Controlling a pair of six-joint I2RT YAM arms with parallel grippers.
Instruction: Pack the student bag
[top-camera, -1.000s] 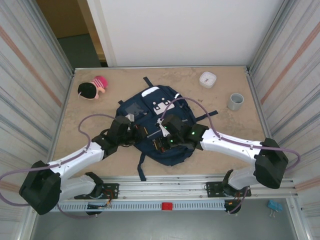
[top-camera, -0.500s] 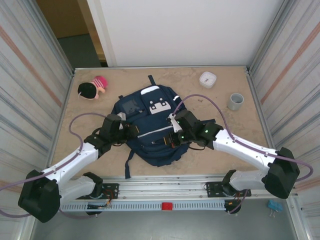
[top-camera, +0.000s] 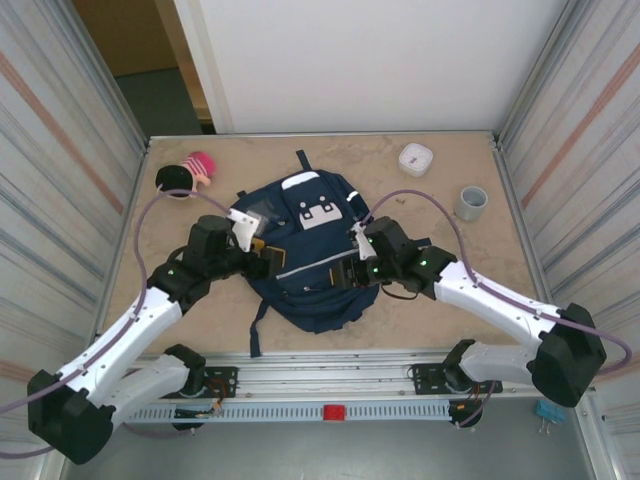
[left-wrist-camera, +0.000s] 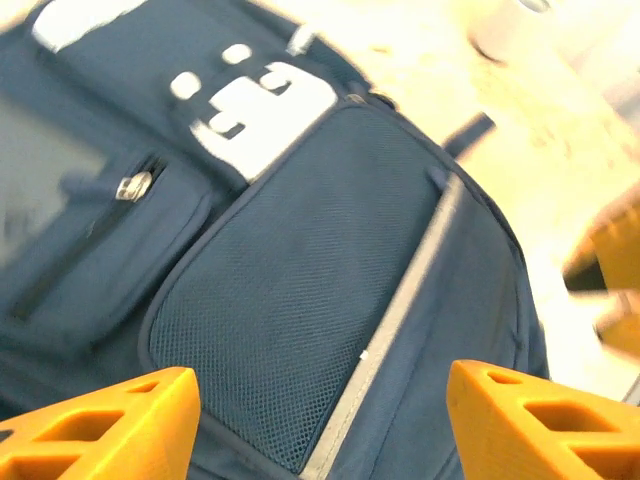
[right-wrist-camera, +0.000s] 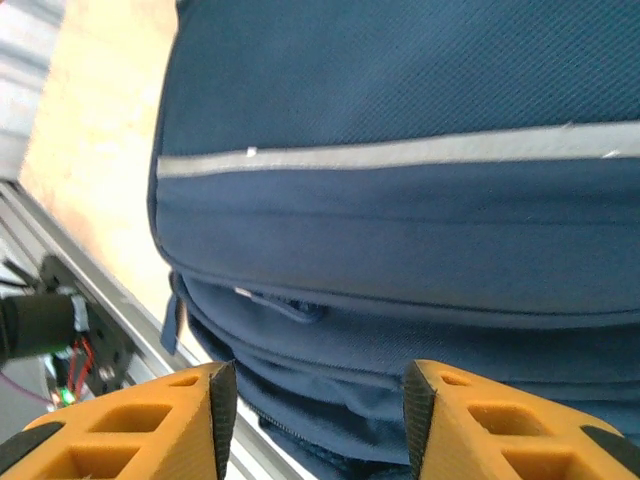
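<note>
Navy bag (top-camera: 310, 300): flat at centre of tabletop (top-camera: 360, 165), front pocket up, white patches toward top of frame. Left hand (top-camera: 264, 262): at bag's left edge, fingers spread, nothing held. Right hand (top-camera: 350, 272): over bag's right side, fingers spread, empty. Grey cup (top-camera: 471, 203): upper right, well apart.

Left arm (top-camera: 145, 315) reaching in from the near left corner, elbow bent, left gripper (top-camera: 262, 262) pointing right toward the middle, orange fingers (left-wrist-camera: 100, 425) spread wide, right arm (top-camera: 490, 300) stretched in from the near right, right gripper (top-camera: 350, 272) pointing left, facing its partner, fingers (right-wrist-camera: 130, 430) likewise parted.
</note>
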